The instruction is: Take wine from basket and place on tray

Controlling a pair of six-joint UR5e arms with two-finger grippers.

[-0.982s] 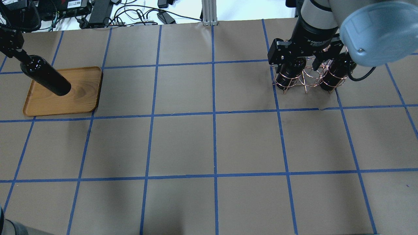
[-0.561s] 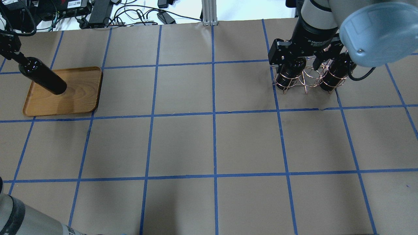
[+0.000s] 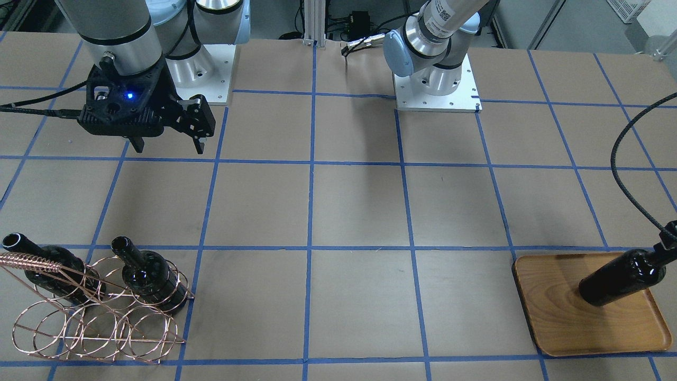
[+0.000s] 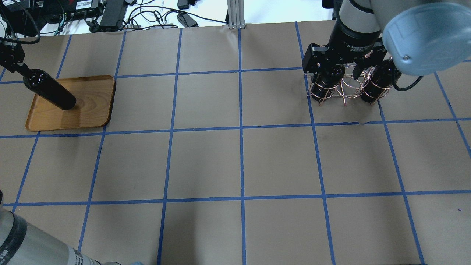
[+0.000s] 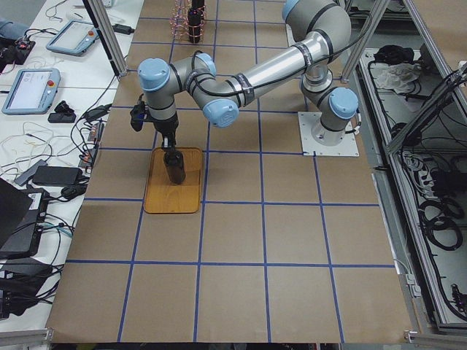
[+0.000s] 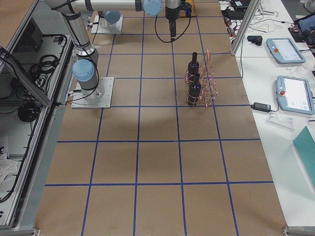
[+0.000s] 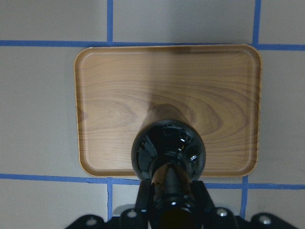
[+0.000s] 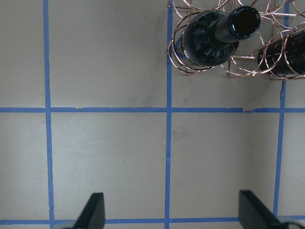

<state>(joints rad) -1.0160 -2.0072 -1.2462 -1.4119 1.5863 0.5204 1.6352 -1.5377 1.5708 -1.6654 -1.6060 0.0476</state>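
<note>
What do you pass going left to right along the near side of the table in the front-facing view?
Basket, holding its left bottle then its right bottle → tray, with the held wine over its right part.

Silver-grey tubular arms [image 5: 270, 62], pale blue joint caps [image 4: 423, 36], black right gripper [image 3: 169, 149] showing a small blue light [image 3: 128, 96].

The tray [image 4: 92, 110] lies at the far left of the table [image 4: 239, 162] and the basket [image 4: 346, 88] at the far right, well apart. The wine [image 4: 51, 92] is upright over the tray, its neck in the left gripper [image 4: 20, 66]; whether its base touches the tray, I cannot tell. Two bottles [image 3: 151, 278] stand in the basket's rings nearer the robot. The right gripper [image 3: 169, 145] hangs on the basket's robot side.
</note>
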